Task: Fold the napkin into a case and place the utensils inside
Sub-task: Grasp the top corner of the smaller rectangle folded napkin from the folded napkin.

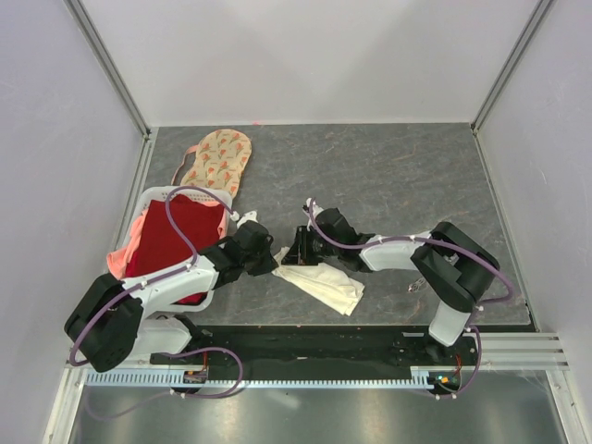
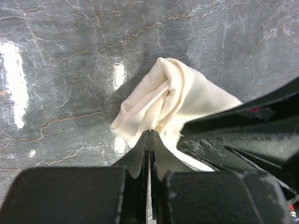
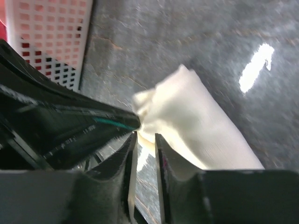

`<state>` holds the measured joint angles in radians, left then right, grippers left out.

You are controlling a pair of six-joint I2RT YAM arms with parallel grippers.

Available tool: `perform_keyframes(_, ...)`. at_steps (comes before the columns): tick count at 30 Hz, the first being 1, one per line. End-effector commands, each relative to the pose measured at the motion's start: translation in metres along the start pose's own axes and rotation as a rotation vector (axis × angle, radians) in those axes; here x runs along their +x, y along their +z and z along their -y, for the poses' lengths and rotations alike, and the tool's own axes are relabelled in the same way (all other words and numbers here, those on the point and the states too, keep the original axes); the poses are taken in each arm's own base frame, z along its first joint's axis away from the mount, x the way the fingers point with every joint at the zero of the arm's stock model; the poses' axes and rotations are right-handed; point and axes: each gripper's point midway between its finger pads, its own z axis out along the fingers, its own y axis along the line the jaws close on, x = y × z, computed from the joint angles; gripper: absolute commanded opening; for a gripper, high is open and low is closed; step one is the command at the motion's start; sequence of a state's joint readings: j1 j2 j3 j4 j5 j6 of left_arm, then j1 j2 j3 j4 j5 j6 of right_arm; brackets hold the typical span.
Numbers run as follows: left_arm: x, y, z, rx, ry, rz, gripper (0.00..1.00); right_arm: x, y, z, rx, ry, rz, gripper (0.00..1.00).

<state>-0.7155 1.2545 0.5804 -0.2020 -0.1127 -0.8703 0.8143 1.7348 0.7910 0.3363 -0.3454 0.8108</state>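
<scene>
The napkin [image 1: 324, 282] lies on the dark table as a cream-white, loosely folded strip, running from the middle towards the front right. My left gripper [image 1: 275, 263] is shut on its bunched left end; in the left wrist view the jaws [image 2: 150, 131] press together on the cloth [image 2: 187, 93]. My right gripper [image 1: 300, 248] is at the same end. In the right wrist view its jaws [image 3: 145, 135] stand a little apart, with the napkin's [image 3: 201, 121] edge at their tips. A small thin glint [image 1: 415, 286] by the right arm may be a utensil; I cannot tell.
A white perforated basket [image 1: 153, 196] holding a red cloth [image 1: 176, 240] stands at the left, close behind my left arm. It also shows in the right wrist view as a basket wall [image 3: 51, 42]. A peach floral cloth [image 1: 217, 162] lies behind the basket.
</scene>
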Motion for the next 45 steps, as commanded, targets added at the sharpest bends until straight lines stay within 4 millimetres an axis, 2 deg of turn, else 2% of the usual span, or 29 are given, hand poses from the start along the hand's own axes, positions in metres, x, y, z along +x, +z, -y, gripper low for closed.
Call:
perform_keyframes(1, -0.011, -0.005, 0.017, 0.052, -0.007, 0.029, 0.02, -0.015, 0.013, -0.018, -0.065, -0.025, 0.02, 0.26)
perform_keyframes(5, -0.015, -0.008, 0.021, 0.064, -0.011, 0.038, 0.02, -0.007, 0.027, -0.018, -0.078, -0.023, -0.004, 0.23)
perform_keyframes(10, -0.027, -0.018, 0.034, 0.096, -0.014, 0.068, 0.02, 0.016, 0.04, -0.004, -0.078, 0.024, -0.039, 0.17)
perform_keyframes(13, -0.029, -0.007, 0.038, 0.089, -0.007, 0.058, 0.02, 0.025, 0.044, 0.002, -0.078, 0.045, -0.055, 0.16)
perform_keyframes(15, -0.028, 0.002, 0.039, 0.078, 0.004, 0.036, 0.02, 0.026, 0.038, 0.0, -0.088, 0.067, -0.055, 0.18)
perform_keyframes(16, -0.021, 0.012, 0.034, 0.051, 0.008, 0.007, 0.02, 0.024, 0.035, -0.002, -0.092, 0.073, -0.048, 0.19)
perform_keyframes(18, -0.019, 0.018, 0.03, 0.032, 0.014, 0.003, 0.02, 0.016, 0.026, -0.011, -0.101, 0.059, -0.025, 0.2)
perform_keyframes(20, -0.02, 0.02, 0.024, 0.017, 0.024, 0.022, 0.02, 0.019, 0.02, -0.004, -0.043, 0.053, -0.048, 0.25)
perform_keyframes(26, -0.027, 0.015, 0.028, 0.03, 0.047, 0.042, 0.02, 0.014, -0.008, -0.009, 0.018, -0.009, -0.031, 0.42)
perform_keyframes(31, -0.025, 0.011, 0.033, 0.056, 0.048, 0.034, 0.02, 0.006, -0.021, -0.005, 0.081, -0.056, -0.02, 0.48)
perform_keyframes(34, -0.026, 0.007, 0.037, 0.076, 0.046, 0.036, 0.02, 0.0, -0.023, -0.001, 0.1, -0.062, -0.009, 0.48)
perform_keyframes(39, -0.025, 0.004, 0.039, 0.086, 0.047, 0.033, 0.02, -0.01, -0.022, 0.009, 0.134, -0.077, 0.02, 0.43)
perform_keyframes(45, -0.023, 0.002, 0.043, 0.098, 0.049, 0.025, 0.02, -0.01, -0.004, 0.018, 0.135, -0.096, 0.001, 0.24)
